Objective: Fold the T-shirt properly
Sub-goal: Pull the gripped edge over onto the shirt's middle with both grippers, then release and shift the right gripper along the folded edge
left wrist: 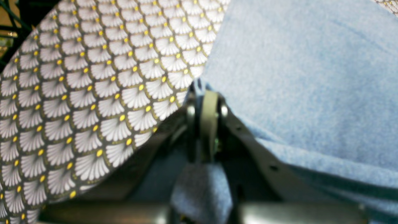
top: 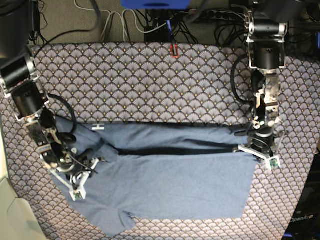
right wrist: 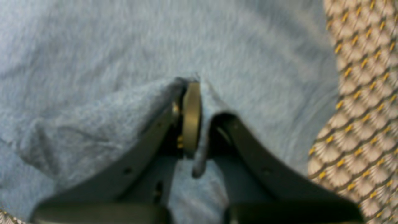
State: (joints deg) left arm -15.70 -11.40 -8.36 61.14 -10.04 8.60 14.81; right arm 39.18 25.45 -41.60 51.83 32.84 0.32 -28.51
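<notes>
Closest thing to my left wrist camera is a little tuft of blue fabric poking out between my own fingers, so yeah, my left gripper (left wrist: 207, 93) is clamped tight on the T-shirt (left wrist: 304, 77), pinching it right at an edge with the scallop-patterned tablecloth (left wrist: 93, 93) showing just beside it. Same deal on the other side: my right gripper (right wrist: 191, 90) is pinched closed on a bunched fold of the shirt, and that view is almost all blue cloth, a bit blurry, with the tablecloth peeking in along the right. From the base view the T-shirt (top: 170, 175) is spread flat across the near half of the table, partly folded over itself so there's a dark crease line running across its upper part, and a small white neck label (top: 98, 126) sits at its top edge. My left gripper (top: 260, 150) has the shirt's edge at that view's right, my right gripper (top: 80, 177) is down on the cloth at that view's left, well apart from each other. Behind the tablecloth (top: 150, 80) there's a tangle of cables (top: 150, 22).
</notes>
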